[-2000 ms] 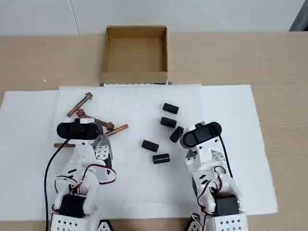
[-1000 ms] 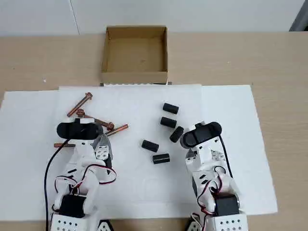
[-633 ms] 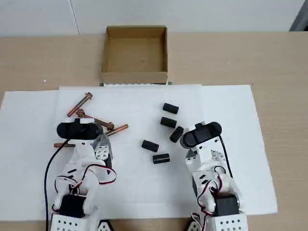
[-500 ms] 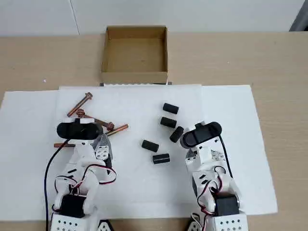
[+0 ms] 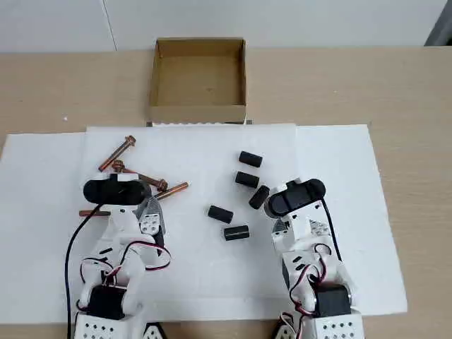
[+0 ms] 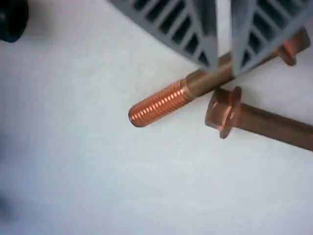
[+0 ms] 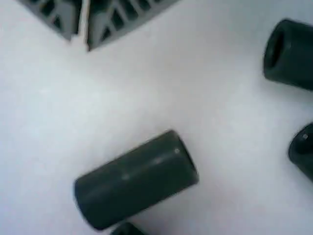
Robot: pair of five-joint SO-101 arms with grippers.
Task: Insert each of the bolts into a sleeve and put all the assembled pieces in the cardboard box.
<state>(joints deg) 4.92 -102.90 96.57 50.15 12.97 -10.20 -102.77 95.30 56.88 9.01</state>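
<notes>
Barely stirred since two seconds earlier, with left gripper [image 6: 225, 68] closed to a slit just above a bolt [image 6: 161, 103] on the white sheet [image 5: 339, 155] and right gripper [image 7: 84, 41] likewise closed near a sleeve [image 7: 137, 178]; probably needed opening wide and straddling the shank mid-length before clamping.

Wooden table [image 5: 395, 85] is seen from above. Its near half is covered by a large white paper sheet [image 5: 339, 162]. A pale wall [image 5: 282, 21] is seen beyond the table's far edge. A dark object [image 5: 441, 28] is cut off at its far right corner.
</notes>
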